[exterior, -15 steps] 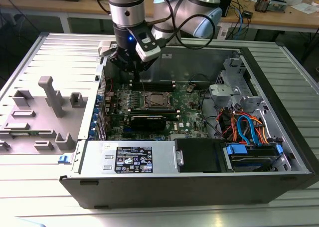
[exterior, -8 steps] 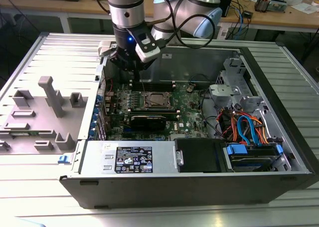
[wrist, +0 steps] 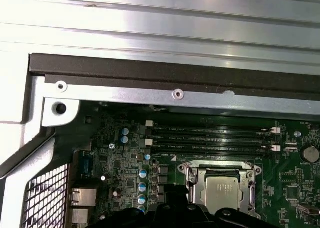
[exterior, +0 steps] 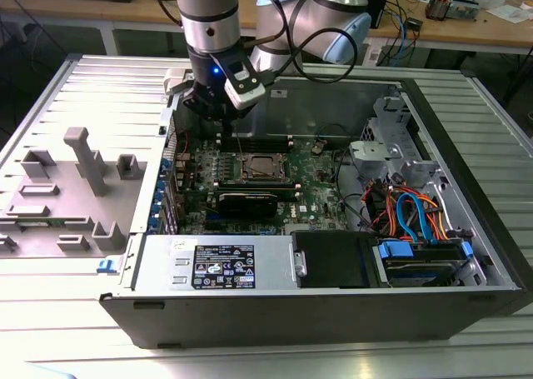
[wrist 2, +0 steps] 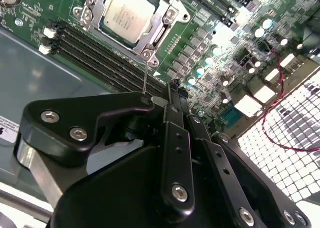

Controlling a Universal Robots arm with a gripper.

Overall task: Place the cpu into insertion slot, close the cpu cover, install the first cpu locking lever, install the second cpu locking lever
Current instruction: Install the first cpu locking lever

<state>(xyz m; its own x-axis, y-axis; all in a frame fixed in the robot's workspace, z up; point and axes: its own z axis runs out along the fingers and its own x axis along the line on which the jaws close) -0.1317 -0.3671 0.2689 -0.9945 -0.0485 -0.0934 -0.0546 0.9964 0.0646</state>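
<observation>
Grey moulded fixture (exterior: 79,187) lies at the exterior view's left on the slatted metal table (exterior: 50,329), just beside the open case (exterior: 333,312). Next along, the arm (exterior: 208,21) reaches down into the case, its hand (exterior: 235,136) low over the green board (exterior: 321,191). In the second wrist view the fingers (wrist 2: 172,118) are drawn together at the tips. A thin wire lever (wrist 2: 145,75) stands up from a corner of the slot (wrist 2: 81,13) right by them, but they do not pinch it. Just right of the hand in the exterior view sits the cpu (exterior: 265,167), silver top up, flat in the slot, with the cover (wrist 2: 159,33) lying down around it. Long black memory slots (wrist: 210,138) run beside the slot. Farther right, blue and orange cables (exterior: 408,212) bunch above the drive bay (exterior: 416,262).
</observation>
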